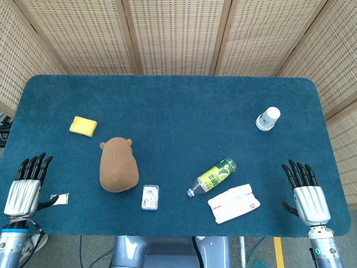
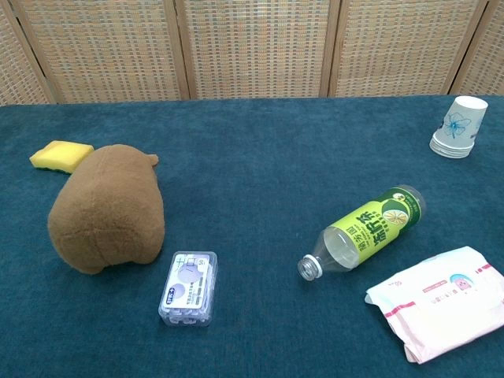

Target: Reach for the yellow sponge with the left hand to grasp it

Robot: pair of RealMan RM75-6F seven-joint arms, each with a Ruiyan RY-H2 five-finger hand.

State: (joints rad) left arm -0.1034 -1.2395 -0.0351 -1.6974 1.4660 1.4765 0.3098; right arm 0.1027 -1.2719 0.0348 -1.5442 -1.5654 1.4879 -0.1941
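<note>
While both arms are idling at the near table edge in the head view, the left hand (image 1: pixel 25 187) is hovering flat, fingers extended and slightly apart, holding nothing. The right hand (image 1: pixel 305 192) is hovering likewise, empty. The yellow sponge (image 1: pixel 83 125) is sitting well ahead of the left hand, near the plush toy (image 1: pixel 118 166). A small packet (image 1: pixel 59 198) is lying just beside the left hand.

Chest view: neither hand is showing. The yellow sponge (image 2: pixel 61 155) is resting far left, just behind the plush toy (image 2: pixel 108 208), apparently not touching it.
</note>
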